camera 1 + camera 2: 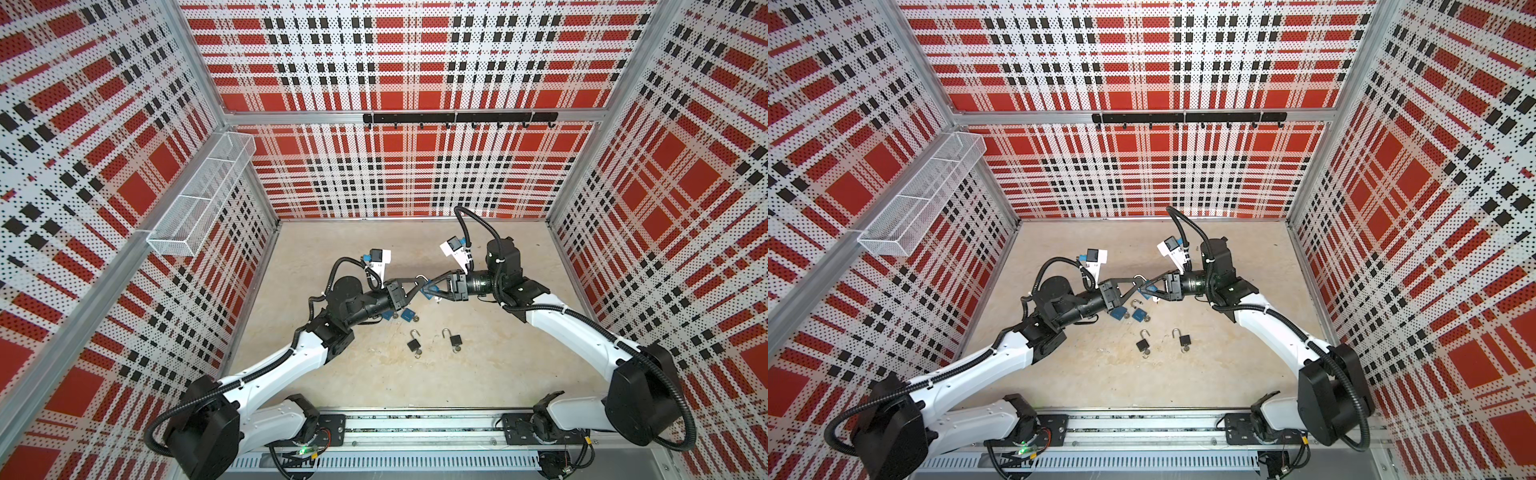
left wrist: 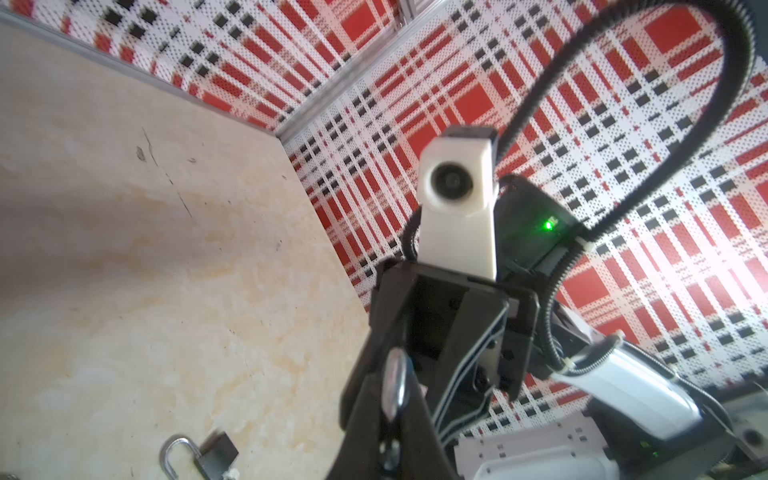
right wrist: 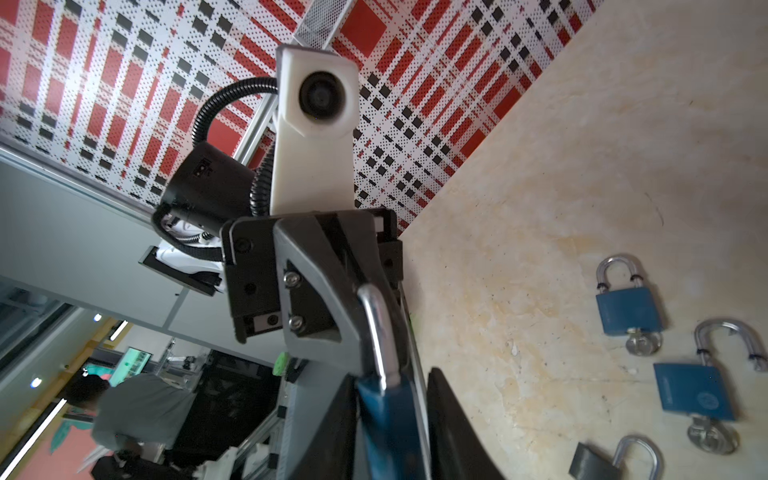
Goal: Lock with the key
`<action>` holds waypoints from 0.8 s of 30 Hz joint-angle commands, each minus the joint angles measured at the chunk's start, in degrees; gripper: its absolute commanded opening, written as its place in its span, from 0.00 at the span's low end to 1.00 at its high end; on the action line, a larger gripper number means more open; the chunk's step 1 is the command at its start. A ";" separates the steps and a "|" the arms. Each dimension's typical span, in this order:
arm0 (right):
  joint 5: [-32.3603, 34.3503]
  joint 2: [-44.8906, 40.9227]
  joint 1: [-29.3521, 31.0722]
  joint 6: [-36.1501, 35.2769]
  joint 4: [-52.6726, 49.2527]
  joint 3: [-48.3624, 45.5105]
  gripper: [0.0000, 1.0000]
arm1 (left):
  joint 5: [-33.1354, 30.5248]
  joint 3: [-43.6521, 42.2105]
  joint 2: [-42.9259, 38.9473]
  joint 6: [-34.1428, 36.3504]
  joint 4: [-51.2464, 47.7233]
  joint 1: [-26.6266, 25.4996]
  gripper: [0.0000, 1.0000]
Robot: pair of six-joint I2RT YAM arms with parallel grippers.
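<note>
Tabletop: left end effector clamps padlock shackle.

Padlock hangs between left hand and right hand.

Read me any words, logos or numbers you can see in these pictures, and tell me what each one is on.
No text reads clearly.
Loose blue padlock, shackle open: round emblem and a line of print, too blurred to read.
Black arm housing: small white mark, too small to read.
Held blue padlock: no print showing.
</note>
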 commanded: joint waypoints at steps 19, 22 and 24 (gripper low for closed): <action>2.84 -4.44 -1.10 7.79 16.64 -7.85 0.46 | -0.73 -0.77 -5.77 1.18 -0.33 4.27 0.00; 2.19 -4.37 -1.14 9.24 18.65 -8.75 0.46 | -2.22 -0.93 -6.24 1.01 -0.45 4.97 0.00; 1.63 -3.94 -1.11 10.80 20.81 -9.24 0.43 | -3.11 -0.99 -6.52 1.00 -0.46 5.21 0.00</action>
